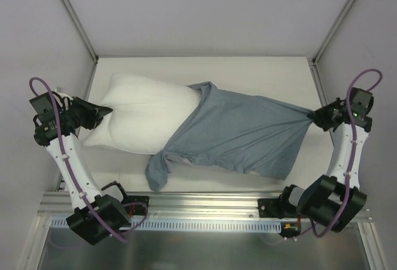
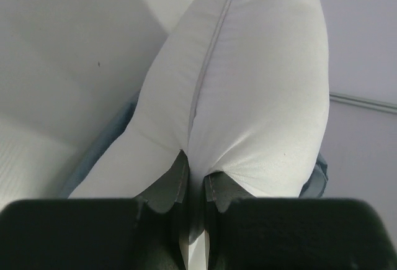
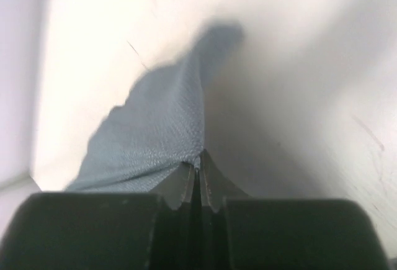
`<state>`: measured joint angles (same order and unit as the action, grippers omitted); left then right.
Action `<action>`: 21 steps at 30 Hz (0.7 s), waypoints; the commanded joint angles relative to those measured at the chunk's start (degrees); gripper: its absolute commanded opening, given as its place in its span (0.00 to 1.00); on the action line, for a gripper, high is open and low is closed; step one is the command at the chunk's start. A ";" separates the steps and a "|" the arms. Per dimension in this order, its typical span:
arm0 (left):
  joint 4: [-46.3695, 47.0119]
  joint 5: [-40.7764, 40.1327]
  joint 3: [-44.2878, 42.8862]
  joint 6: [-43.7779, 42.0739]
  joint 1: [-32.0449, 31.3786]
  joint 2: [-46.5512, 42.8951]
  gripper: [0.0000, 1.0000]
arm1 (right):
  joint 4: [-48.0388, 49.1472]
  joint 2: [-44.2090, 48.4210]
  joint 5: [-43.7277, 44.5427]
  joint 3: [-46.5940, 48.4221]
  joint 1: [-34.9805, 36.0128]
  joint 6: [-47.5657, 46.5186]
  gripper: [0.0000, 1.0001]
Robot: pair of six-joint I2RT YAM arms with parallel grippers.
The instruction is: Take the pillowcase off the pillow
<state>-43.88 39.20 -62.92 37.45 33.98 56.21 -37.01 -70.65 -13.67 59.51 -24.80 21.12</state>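
Observation:
The white pillow (image 1: 146, 116) lies across the left half of the table, its right part still inside the grey-blue pillowcase (image 1: 242, 135). The pillowcase stretches to the right and its open end bunches around the pillow's middle. My left gripper (image 1: 102, 112) is shut on the pillow's left edge; in the left wrist view the pillow (image 2: 248, 90) bulges out from between the fingers (image 2: 177, 180) of that gripper (image 2: 196, 172). My right gripper (image 1: 315, 116) is shut on the pillowcase's far right corner; the right wrist view shows the cloth (image 3: 161, 139) pinched in the gripper (image 3: 199, 163).
The white table (image 1: 205, 68) has walls at the back and both sides, with metal corner posts (image 1: 71, 12). A metal rail (image 1: 205, 205) runs along the near edge by the arm bases. A flap of pillowcase (image 1: 158, 174) hangs toward that rail.

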 commanded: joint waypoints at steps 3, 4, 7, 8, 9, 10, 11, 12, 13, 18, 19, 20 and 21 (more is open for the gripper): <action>9.77 -1.41 -8.10 6.75 10.57 3.38 0.00 | 2.39 9.65 8.14 9.92 -15.35 3.83 0.01; 10.39 -0.28 -8.10 7.63 11.37 3.47 0.00 | 2.12 9.83 7.44 10.36 -16.50 4.01 0.01; 13.46 1.22 -7.66 10.09 11.55 3.74 0.00 | 2.03 9.39 5.15 11.34 -15.73 3.84 0.01; 13.90 1.14 -7.40 9.92 11.38 3.65 0.00 | 2.56 9.22 5.76 11.16 -14.68 3.58 0.01; 13.99 0.71 -7.22 9.49 11.29 3.47 0.00 | 2.65 8.78 6.81 11.07 -13.45 3.22 0.01; 13.99 -0.26 -6.44 8.52 11.37 2.95 0.00 | 2.91 8.26 8.03 11.07 -10.74 1.65 0.01; 13.91 -0.61 -5.91 8.25 11.29 2.68 0.00 | 3.00 7.55 8.39 11.24 -9.41 1.12 0.01; 13.99 -0.88 -5.29 8.16 11.20 2.25 0.00 | 3.18 5.72 8.66 11.68 -7.74 0.33 0.01; 13.99 -1.40 -4.24 7.90 10.76 2.16 0.00 | 3.26 4.48 8.75 12.12 -3.89 -1.68 0.01; 14.00 -9.81 -2.13 5.01 0.69 2.94 0.00 | -2.08 -6.91 8.93 19.74 10.78 -10.21 0.22; 13.99 -11.32 -1.60 4.30 -1.26 3.38 0.00 | -6.88 -9.13 7.88 21.60 12.65 -12.05 0.35; 13.99 -12.47 -1.42 3.51 -3.11 3.91 0.00 | -9.11 -10.98 8.48 23.01 14.41 -14.94 0.48; 13.99 -13.61 -1.07 3.07 -5.13 4.96 0.00 | -10.69 -12.13 9.27 23.55 16.17 -16.19 0.68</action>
<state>-36.77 33.06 -63.99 41.41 32.93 60.12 -43.55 -80.38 -8.49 77.69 -12.86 13.93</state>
